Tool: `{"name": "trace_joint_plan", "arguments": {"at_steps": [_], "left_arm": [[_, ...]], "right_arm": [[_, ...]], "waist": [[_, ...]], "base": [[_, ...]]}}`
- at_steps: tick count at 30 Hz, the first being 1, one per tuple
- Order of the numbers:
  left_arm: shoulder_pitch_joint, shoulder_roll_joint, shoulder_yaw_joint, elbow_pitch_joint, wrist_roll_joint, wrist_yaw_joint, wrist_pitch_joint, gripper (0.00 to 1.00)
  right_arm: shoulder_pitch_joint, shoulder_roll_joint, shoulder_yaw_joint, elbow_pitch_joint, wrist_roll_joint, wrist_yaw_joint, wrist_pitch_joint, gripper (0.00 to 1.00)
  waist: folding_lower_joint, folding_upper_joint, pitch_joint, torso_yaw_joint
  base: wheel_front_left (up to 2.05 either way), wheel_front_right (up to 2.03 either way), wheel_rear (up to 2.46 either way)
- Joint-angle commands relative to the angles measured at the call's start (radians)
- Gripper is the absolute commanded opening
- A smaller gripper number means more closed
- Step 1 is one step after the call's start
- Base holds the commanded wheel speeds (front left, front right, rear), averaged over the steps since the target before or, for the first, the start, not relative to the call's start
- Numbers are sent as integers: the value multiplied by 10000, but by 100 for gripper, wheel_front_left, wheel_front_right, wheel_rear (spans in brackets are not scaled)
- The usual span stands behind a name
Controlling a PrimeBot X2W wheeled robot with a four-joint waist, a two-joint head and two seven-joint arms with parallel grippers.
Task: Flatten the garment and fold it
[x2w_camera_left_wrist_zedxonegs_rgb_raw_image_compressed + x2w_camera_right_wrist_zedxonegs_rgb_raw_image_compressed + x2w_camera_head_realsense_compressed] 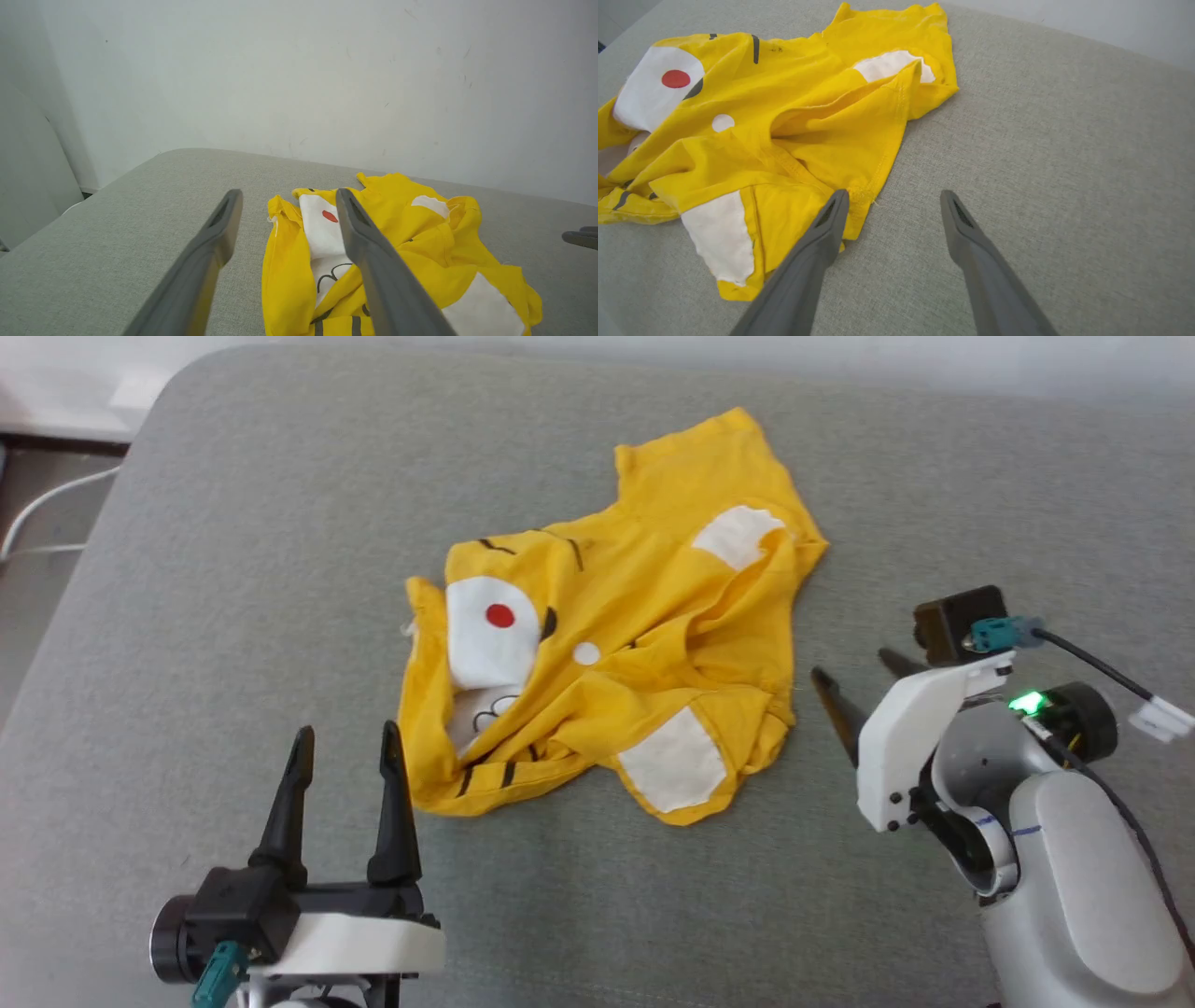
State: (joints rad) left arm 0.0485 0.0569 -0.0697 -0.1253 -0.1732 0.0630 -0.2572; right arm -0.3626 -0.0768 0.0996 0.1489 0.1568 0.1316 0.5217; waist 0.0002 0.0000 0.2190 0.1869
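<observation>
Left claw [347, 730] and right claw [851, 663] gape beside the garment's [644, 616] edges.

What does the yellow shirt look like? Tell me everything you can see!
The yellow shirt is a soft, cotton-looking T-shirt, crumpled and bunched, not flat. It shows a white patch with a red dot, smaller white patches, black stripes and stitched hems. It lies on the grey fabric surface. The left gripper and right gripper sit beside it, jaws open, holding none of it.
</observation>
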Motion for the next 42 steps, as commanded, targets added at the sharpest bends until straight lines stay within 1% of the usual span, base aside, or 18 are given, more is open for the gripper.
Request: {"name": "trace_joint_plan", "arguments": {"at_steps": [1, 3, 5, 9, 13, 17, 18, 19, 20, 23, 27, 31, 33, 36, 39, 42], "left_arm": [[-187, -51, -25, 48, -48, -44, -45, 100], [-232, -58, -84, 108, -96, -60, -45, 100], [-290, -61, -177, 169, -188, -45, -45, 100], [-439, -63, -428, 296, -393, 6, -45, 100], [-589, -64, -624, 361, -510, 45, -45, 100], [-752, -65, -765, 436, -597, 54, -45, 100], [-784, -65, -793, 443, -617, 57, -45, 100], [-808, -65, -811, 449, -633, 68, -45, 100], [-824, -65, -821, 456, -645, 77, -45, 100], [-851, -65, -802, 484, -638, 114, -45, 100], [-820, -65, -698, 515, -581, 118, -45, 100], [-705, -66, -656, 559, -553, 61, -45, 100], [-648, -66, -666, 593, -525, 24, -45, 100], [-559, -66, -652, 636, -514, -8, -45, 100], [-455, -66, -631, 679, -499, -23, -45, 100], [-344, -66, -633, 724, -496, -48, -45, 100]], "right_arm": [[-132, -16, 68, 82, 177, -9, 252, 100], [-217, -76, 251, 246, 330, -9, 732, 100], [-322, -213, 427, 371, 301, -9, 860, 100], [-530, -309, 380, 943, 115, -9, 620, 100], [-902, -303, 41, 1863, -410, -9, 335, 100], [-1259, -222, -240, 2888, -752, -9, 305, 100], [-1336, -196, -210, 3100, -787, -9, 303, 49], [-1416, -173, -186, 3268, -812, -9, 245, 29], [-1491, -145, -195, 3422, -811, -9, 172, 0], [-1728, -80, -260, 3732, -811, -9, -155, 0], [-2059, -51, -316, 3867, -778, -9, -599, 0], [-2138, -114, -129, 3495, -266, -9, -712, 0], [-1961, -257, 89, 3051, 82, -9, -616, 0], [-1300, -533, 611, 2060, 717, -9, -228, 0], [-220, -749, 1024, 792, 1535, -9, 480, 0], [1073, -903, 1331, -543, 2109, -9, 1171, 0]], "waist": [[-2, 0, 190, 323], [-2, 0, 253, 479], [-2, 0, 329, 634], [-2, 0, 476, 991], [-2, 0, 654, 1321], [-2, 0, 818, 1625], [-2, 0, 843, 1679], [-2, 0, 861, 1712], [-2, 0, 870, 1730], [-2, 0, 843, 1705], [-2, 0, 649, 1476], [-2, 0, 345, 1114], [-2, 0, 195, 929], [-2, 0, -39, 658], [-2, 0, -250, 440], [-2, 0, -408, 288]], "base": [[0, 0, 0], [0, 0, 0], [0, 0, 0], [0, 0, 0], [0, 0, 0], [0, 0, 0], [0, 0, 0], [0, 0, 0], [0, 0, 0], [0, 0, 0], [0, 0, 0], [0, 0, 0], [0, 0, 0], [0, 0, 0], [0, 0, 0], [0, 0, 0]]}}
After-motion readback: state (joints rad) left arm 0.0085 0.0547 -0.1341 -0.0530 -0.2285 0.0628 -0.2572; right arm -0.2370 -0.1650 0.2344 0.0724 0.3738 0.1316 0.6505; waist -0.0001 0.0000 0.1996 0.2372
